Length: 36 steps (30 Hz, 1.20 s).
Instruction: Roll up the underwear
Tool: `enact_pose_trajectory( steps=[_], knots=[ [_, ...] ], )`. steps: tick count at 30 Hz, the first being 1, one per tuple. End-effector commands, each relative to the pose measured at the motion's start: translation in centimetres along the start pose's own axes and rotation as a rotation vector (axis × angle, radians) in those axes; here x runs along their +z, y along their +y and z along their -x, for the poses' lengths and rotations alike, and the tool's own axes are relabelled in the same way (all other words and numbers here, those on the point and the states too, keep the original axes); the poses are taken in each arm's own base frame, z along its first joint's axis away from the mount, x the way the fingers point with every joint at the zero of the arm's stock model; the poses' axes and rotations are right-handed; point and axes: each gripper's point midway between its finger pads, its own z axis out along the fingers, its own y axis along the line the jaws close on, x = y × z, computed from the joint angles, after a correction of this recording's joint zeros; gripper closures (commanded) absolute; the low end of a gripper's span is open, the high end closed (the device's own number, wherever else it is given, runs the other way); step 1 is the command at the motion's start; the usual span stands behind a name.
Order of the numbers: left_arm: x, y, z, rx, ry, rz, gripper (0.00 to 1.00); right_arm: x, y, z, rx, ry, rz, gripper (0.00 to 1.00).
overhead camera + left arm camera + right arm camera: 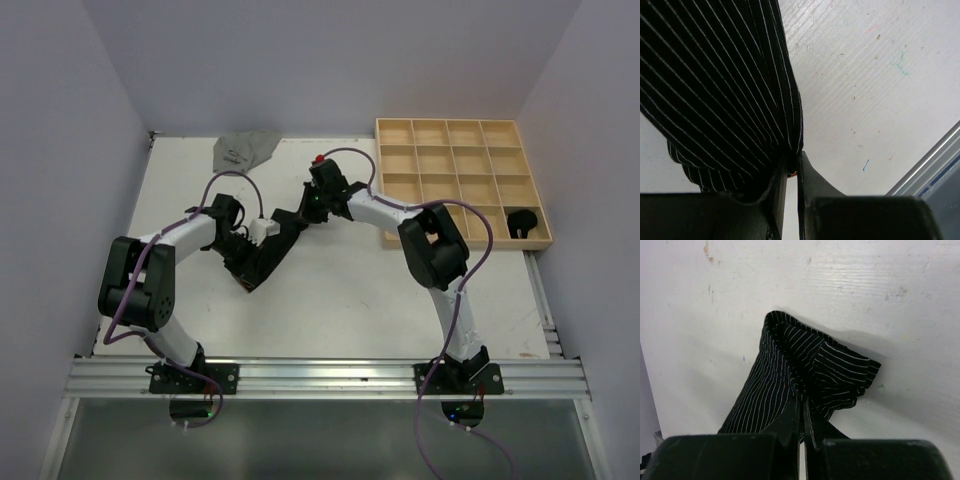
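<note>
A black pinstriped underwear (268,250) is stretched between my two grippers near the middle of the white table. My left gripper (243,238) is shut on its left edge; in the left wrist view the striped cloth (725,90) is pinched at the fingertips (807,172). My right gripper (305,212) is shut on its far right end; in the right wrist view the cloth (805,370) bunches at the closed tips. A grey underwear (243,149) lies crumpled at the table's far edge. A black rolled one (521,222) sits in a tray cell.
A wooden grid tray (455,160) stands at the far right of the table. A metal rail (320,378) runs along the near edge; it shows at the lower right of the left wrist view (935,160). Walls close in left, back and right.
</note>
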Motion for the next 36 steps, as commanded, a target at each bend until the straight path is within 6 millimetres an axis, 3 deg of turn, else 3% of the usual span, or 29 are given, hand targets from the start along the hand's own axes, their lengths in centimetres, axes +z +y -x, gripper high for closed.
enact_pose_trajectory(
  steps=[1, 8, 14, 15, 19, 22, 25, 29, 33, 36],
  knots=[
    [2.2, 2.3, -3.9, 0.023, 0.144, 0.061, 0.83, -1.0, -0.5, 1.8, -0.025, -0.055, -0.021, 1.00],
    [2.4, 2.2, -4.4, 0.020, 0.160, 0.053, 0.83, 0.9, -3.7, 0.3, -0.018, -0.013, -0.081, 1.00],
    [2.5, 2.2, -4.4, 0.021, 0.162, 0.052, 0.82, -0.1, -4.5, -1.5, 0.009, 0.018, -0.079, 1.00],
    [2.5, 2.1, -4.4, 0.021, 0.160, 0.046, 0.81, -0.7, -3.7, -0.8, 0.006, -0.016, -0.051, 1.00],
    [2.1, 1.3, -3.7, 0.036, 0.132, 0.006, 0.72, 0.3, -4.7, -1.4, -0.006, 0.005, -0.074, 1.00],
    [0.8, -0.4, -1.9, 0.074, 0.049, -0.055, 0.66, 1.2, -4.9, -1.7, -0.014, 0.020, -0.071, 1.00],
    [-2.1, -3.5, 1.0, 0.172, -0.106, -0.141, 0.60, 1.5, -5.0, -1.9, -0.027, 0.030, -0.072, 1.00],
    [-7.8, -6.8, 5.2, 0.322, -0.319, -0.145, 0.54, 1.0, -5.0, -2.0, -0.043, 0.030, -0.068, 1.00],
    [-9.7, -6.3, 7.0, 0.304, -0.384, -0.074, 0.52, 0.3, -4.1, -1.3, -0.061, 0.012, -0.042, 0.94],
    [-8.1, -3.9, 6.6, 0.239, -0.324, -0.028, 0.54, 0.0, -3.5, -0.7, -0.077, 0.007, -0.033, 0.90]
  ],
)
